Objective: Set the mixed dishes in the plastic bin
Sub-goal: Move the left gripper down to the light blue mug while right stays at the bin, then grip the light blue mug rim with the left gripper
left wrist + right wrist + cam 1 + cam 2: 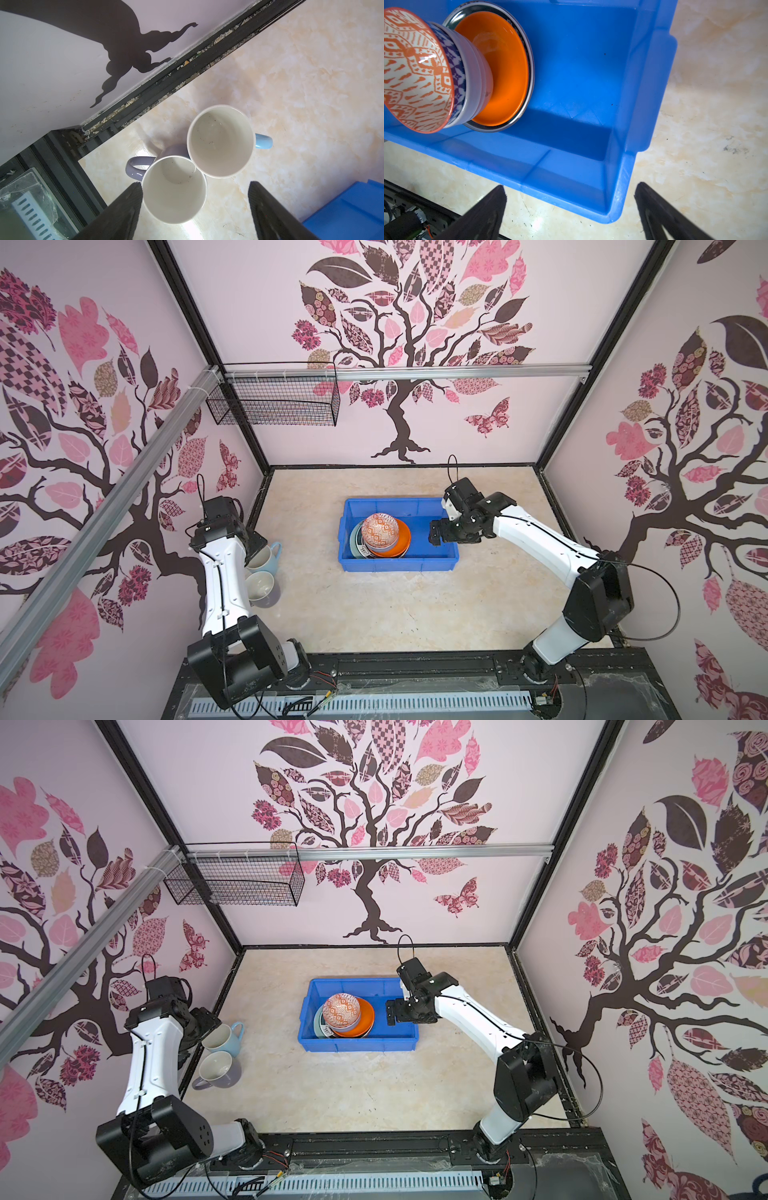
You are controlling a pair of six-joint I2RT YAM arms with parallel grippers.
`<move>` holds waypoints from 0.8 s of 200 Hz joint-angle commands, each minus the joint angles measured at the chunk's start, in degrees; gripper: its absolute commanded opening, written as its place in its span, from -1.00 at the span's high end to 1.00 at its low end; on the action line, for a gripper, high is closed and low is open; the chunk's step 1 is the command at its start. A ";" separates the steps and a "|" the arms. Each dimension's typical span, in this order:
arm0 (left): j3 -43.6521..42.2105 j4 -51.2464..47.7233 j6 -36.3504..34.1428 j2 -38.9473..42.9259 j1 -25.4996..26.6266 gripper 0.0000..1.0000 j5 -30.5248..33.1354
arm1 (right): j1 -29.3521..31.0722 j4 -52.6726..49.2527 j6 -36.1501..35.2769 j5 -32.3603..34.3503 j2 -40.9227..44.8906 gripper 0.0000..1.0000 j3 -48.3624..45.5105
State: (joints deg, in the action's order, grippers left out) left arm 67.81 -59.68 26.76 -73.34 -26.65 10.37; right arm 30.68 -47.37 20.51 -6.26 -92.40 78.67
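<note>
Two mugs (pixel 220 141) touching, beside wall (pixel 52 72).

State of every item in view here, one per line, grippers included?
Bin: upright on table, right part bare.
Patterned bowl: in bin, upright, topmost.
Lavender bowl: in bin, nested under patterned bowl.
Orange plate: in bin, under the bowls.
Blue mug: upright, empty, on table outside bin.
Lavender mug: upright, empty, on table beside blue mug.
Left gripper: open, empty, above the mugs.
Right gripper: open, empty, at bin's bare end.
</note>
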 commanded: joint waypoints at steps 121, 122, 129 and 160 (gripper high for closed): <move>-4.20 10.87 2.57 -10.80 -7.16 -0.36 -9.33 | 0.25 -3.16 -0.50 1.59 0.99 -0.99 2.24; -4.19 10.89 2.58 -10.92 -7.17 -0.36 -9.37 | 0.26 -3.16 -0.48 1.60 0.99 -0.99 2.21; -4.01 10.98 2.73 -11.69 -7.25 -0.35 -9.41 | 0.25 -3.16 -0.46 1.68 0.91 -0.99 2.27; -3.60 11.79 3.20 -14.20 -7.21 -0.28 -9.69 | -0.06 -3.30 -0.12 2.06 0.30 -0.99 2.79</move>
State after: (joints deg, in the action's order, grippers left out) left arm 63.31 -49.54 29.17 -86.19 -33.52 1.65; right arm 30.68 -48.99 20.56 -5.48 -92.40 78.83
